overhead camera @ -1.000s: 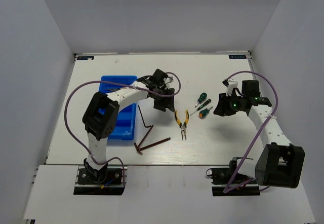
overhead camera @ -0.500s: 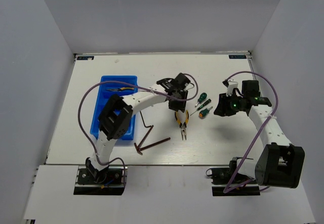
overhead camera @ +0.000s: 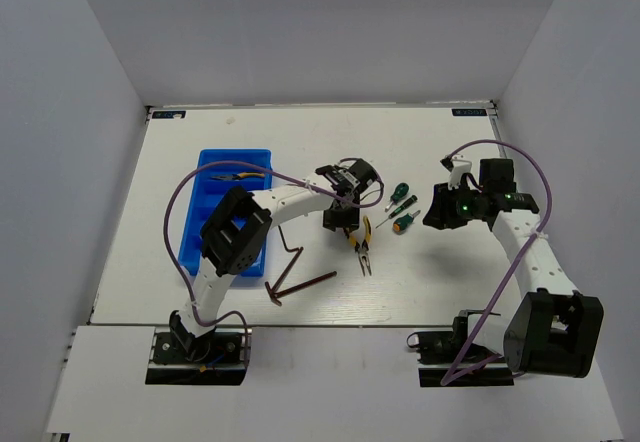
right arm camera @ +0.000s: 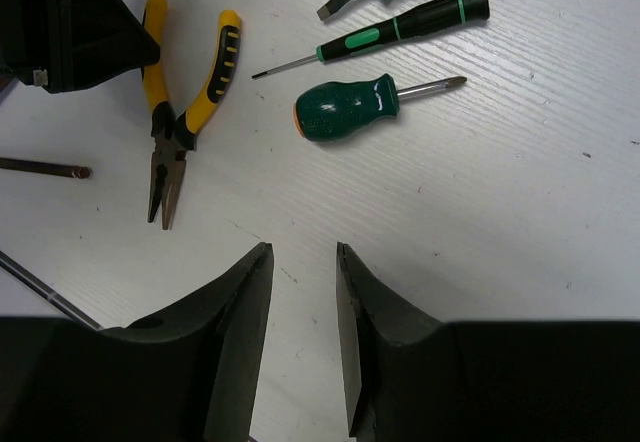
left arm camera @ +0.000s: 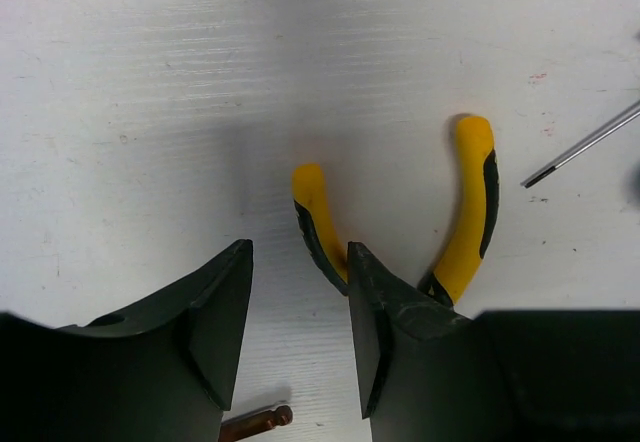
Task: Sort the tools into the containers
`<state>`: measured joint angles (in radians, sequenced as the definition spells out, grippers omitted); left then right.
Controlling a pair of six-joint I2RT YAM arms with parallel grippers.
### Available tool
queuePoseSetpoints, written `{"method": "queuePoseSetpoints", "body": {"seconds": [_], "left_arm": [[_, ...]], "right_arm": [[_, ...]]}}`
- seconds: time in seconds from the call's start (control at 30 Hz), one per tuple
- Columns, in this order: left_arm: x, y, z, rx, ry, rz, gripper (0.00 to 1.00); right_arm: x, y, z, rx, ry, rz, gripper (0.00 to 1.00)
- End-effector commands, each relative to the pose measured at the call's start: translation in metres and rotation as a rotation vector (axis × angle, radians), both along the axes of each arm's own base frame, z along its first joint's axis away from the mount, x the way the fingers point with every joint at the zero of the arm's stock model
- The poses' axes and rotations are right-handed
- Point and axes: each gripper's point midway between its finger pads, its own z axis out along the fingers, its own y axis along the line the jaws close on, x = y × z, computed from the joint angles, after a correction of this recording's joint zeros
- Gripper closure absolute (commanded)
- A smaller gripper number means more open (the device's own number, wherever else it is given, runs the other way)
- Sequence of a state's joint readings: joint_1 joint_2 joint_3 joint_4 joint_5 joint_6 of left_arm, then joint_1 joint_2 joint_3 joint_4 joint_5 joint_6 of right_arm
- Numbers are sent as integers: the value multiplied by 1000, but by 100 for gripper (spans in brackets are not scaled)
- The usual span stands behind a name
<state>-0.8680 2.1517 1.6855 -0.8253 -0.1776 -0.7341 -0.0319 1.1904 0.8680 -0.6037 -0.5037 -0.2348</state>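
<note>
- A pair of yellow-and-black pliers [overhead camera: 360, 245] lies flat on the white table [overhead camera: 200, 132], near its middle. Its handles point to the far side and its nose points back toward the arm bases.
- The left hand [left arm camera: 300, 332] hangs right over those handles, fingers partly open with nothing between them. In the wrist view one handle runs under a finger; I cannot tell whether they touch.
- A second pliers [overhead camera: 240, 175] lies inside the blue bin [overhead camera: 235, 154], at its far end, well left of the first.
- Three green-handled screwdrivers [overhead camera: 398, 205] lie close together just right of the loose pliers, the stubby one [right arm camera: 345, 107] nearest the arms.
- Dark brown hex keys [overhead camera: 300, 283] lie between bin and pliers. One lies alone, and two cross nearer the table's front edge.
- The right hand [right arm camera: 303, 292] hovers to the right of the screwdrivers, its fingers parted by a narrow gap and holding nothing.
</note>
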Motion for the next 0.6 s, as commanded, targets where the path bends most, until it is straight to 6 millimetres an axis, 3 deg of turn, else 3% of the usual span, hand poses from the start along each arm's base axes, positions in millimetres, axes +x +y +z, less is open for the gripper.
{"method": "queuePoseSetpoints", "body": {"seconds": [0.0,0.17,0.33,0.43,0.47,0.57], "left_arm": [[4,-3,31,-32,-68,35,47],[-10,-5,7,8,-17,57,48],[-18,-3,-3,55,5,112,50],[-22,-2,-6,77,10,120,58],[-21,-1,-9,87,7,131,65],[-23,2,-15,95,12,131,70]], "right_arm": [[6,2,17,19,-54,2,62],[6,2,19,18,-65,3,62],[6,1,21,20,-72,2,62],[5,2,22,21,-75,4,62],[6,2,21,20,-73,4,62],[6,2,23,22,-80,4,62]]}}
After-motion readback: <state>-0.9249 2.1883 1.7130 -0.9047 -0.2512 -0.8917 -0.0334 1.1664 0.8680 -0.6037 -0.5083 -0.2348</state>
